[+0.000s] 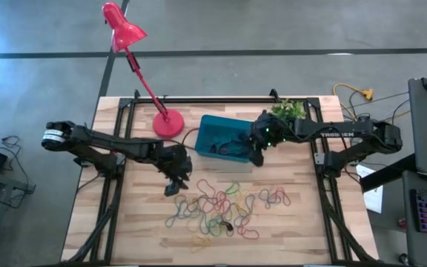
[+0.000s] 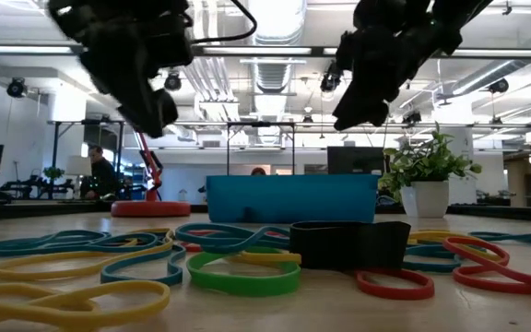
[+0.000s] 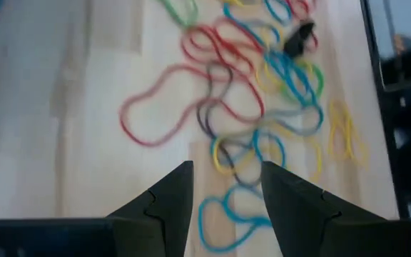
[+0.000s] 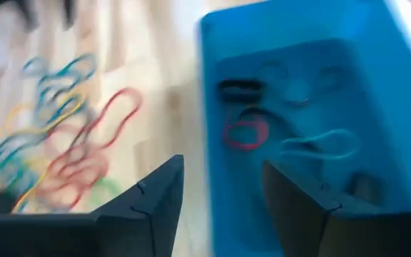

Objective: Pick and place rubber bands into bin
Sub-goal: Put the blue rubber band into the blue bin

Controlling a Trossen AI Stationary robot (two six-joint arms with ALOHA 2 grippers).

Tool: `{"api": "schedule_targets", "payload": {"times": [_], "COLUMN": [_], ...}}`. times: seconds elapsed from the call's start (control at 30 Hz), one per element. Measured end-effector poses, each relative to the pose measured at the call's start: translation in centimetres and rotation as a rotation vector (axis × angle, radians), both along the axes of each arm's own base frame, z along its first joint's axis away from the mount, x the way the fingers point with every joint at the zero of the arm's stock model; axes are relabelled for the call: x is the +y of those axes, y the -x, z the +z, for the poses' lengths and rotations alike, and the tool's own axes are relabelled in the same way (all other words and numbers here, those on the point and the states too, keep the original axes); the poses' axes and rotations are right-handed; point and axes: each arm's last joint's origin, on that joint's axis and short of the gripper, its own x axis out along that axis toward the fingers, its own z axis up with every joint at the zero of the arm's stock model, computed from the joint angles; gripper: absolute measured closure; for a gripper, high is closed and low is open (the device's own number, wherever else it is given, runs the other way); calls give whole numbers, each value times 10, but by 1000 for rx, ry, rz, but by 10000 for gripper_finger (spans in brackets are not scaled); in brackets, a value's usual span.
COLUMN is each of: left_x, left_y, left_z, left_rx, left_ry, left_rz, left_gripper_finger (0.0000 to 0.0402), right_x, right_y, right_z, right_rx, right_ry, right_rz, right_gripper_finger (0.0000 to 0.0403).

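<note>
I've got the right gripper [image 1: 256, 157] over the teal bin [image 1: 212, 133], fingers apart, nothing held. Left gripper [image 1: 173, 185] hovers fingers apart at the rubber bands' [image 1: 221, 208] ten o'clock edge; several bands lie in the bin.

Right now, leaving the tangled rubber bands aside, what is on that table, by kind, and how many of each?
Robot grippers: 2 (left gripper, right gripper)
Red desk lamp: 1
Teal bin: 1
Potted plant: 1
Total: 5
The rubber bands overlap too much for an exact count.
</note>
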Motion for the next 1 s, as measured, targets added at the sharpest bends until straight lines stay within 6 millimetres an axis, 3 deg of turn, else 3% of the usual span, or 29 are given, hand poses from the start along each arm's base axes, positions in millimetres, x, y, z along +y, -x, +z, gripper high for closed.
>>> {"api": "schedule_targets", "payload": {"times": [0.27, 0.5, 0.77, 1.0], "left_x": [-11, -23, -37, -46], "left_y": [16, 17, 10, 5], "left_z": [-28, -29, -41, -59], "left_rx": [93, 71, 53, 137], "left_ry": [-6, -15, -55, -41], "left_rz": [-68, -109, -139, -128], "left_gripper_finger": [253, 254, 254, 254], "right_x": [40, 66, 80, 86], "right_y": [2, 6, 9, 10], "right_z": [-9, -18, -24, -25], "right_rx": [107, 150, 169, 171], "right_ry": [-26, -33, -15, -16], "right_rz": [132, 123, 96, 87], "right_gripper_finger": [236, 254, 271, 280]}}
